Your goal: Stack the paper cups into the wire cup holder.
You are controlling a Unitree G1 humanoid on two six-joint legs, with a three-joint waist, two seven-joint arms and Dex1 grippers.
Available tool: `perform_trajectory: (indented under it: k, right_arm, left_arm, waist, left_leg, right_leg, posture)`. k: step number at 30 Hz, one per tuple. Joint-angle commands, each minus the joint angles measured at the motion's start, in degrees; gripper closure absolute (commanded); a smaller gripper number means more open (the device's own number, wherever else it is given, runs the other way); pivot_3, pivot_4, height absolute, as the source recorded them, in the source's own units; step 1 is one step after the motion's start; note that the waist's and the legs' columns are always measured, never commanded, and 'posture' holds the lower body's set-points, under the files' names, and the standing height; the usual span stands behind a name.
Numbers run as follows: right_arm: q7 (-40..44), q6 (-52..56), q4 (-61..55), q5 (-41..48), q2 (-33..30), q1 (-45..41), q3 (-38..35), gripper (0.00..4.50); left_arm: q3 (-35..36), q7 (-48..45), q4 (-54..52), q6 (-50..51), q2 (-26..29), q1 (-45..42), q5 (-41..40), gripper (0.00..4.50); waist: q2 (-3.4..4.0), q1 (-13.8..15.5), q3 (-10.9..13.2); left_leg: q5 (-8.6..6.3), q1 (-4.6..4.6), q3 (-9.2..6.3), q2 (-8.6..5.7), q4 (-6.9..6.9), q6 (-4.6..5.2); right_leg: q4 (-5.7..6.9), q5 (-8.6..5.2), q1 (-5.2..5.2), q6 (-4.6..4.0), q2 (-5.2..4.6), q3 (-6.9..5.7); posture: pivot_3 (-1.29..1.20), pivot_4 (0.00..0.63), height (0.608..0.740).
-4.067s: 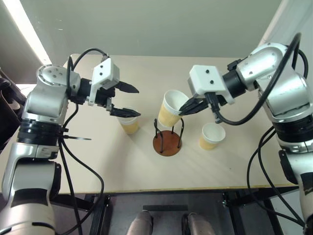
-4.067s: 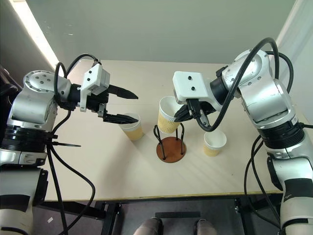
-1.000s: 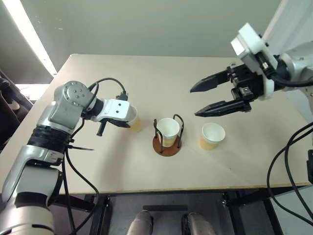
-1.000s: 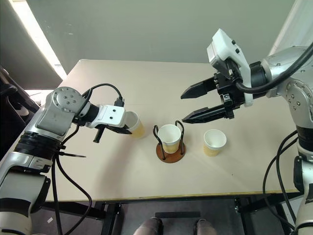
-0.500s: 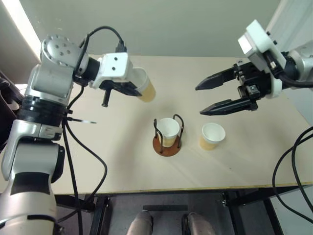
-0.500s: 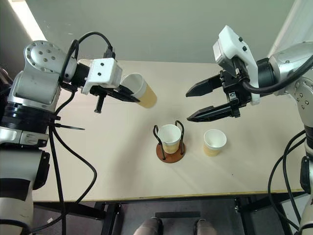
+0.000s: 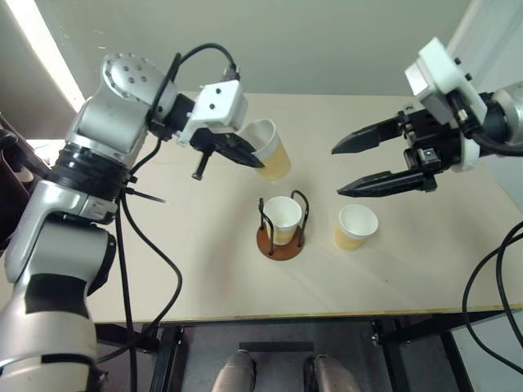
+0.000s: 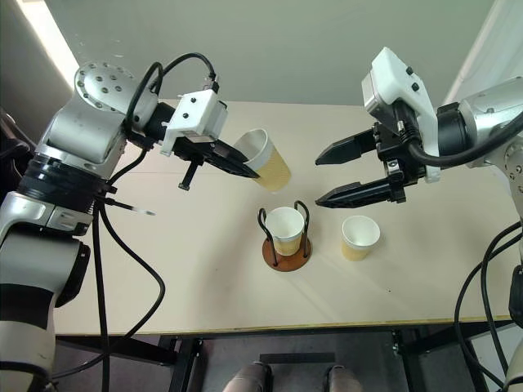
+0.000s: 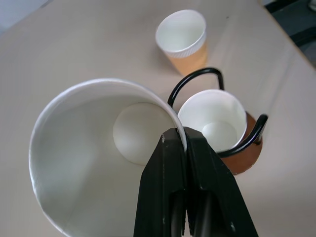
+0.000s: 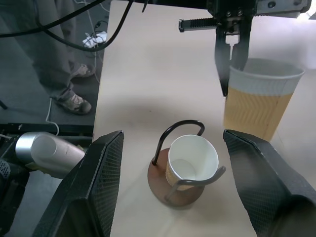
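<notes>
Holder (image 7: pixel 280 238) stands near the middle of the worktop (image 7: pixel 163 261), toward its front edge, disc base flat and wire hoops upright. One cup (image 7: pixel 282 217) sits upright inside the hoops, empty; the hoops and the cup wall cover most of the base.

Second cup (image 7: pixel 355 226) stands upright on the worktop just beside the holder, on the side toward the right edge, not touching it. It is empty.

Third cup (image 7: pixel 268 149) is off the surface, tilted, above and behind the holder. Left pincer (image 9: pixel 183 140) is clamped on its rim, one finger inside the wall and one outside. Its inside is bare in the left wrist view.

Right pincer (image 7: pixel 337 171) hangs above the worktop toward the right edge, fingers spread wide, holding and touching nothing.
</notes>
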Motion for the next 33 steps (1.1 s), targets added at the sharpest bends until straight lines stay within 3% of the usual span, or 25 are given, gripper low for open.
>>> perform_trajectory:
  k: [1,14,33]
  right_arm:
    - [-1.34,0.92,-1.71,1.43,-1.79,0.00,-3.52,1.17]
    - [-4.16,2.74,-3.08,3.45,-2.89,0.73,-4.74,1.17]
    - [-5.07,2.50,-3.09,4.57,-3.30,1.35,-4.95,1.17]
  left_arm:
    - [-2.13,-2.04,-0.98,-1.02,0.03,-3.21,-3.43,4.47]
    - [-11.93,-2.04,-2.73,-3.40,2.15,-5.89,-9.92,4.47]
    - [-16.42,-2.04,-7.33,-5.20,4.03,-3.80,-9.48,4.47]
  waist:
    - [0.01,0.02,0.01]
    - [0.03,0.25,0.02]
    - [0.04,0.29,0.02]
  left_leg:
    - [0.00,-0.01,0.01,0.00,0.03,0.00]
    - [-0.09,-0.17,0.13,-0.07,0.33,0.15]
    - [-0.10,-0.23,0.18,-0.10,0.37,0.17]
  right_leg:
    - [0.00,0.01,0.00,0.02,0.00,0.02]
    - [-0.09,0.08,0.00,0.21,0.01,0.05]
    - [-0.10,0.02,-0.01,0.31,-0.01,0.07]
  posture:
    - [0.00,0.150,0.740]
    - [0.00,0.150,0.740]
    - [0.00,0.150,0.740]
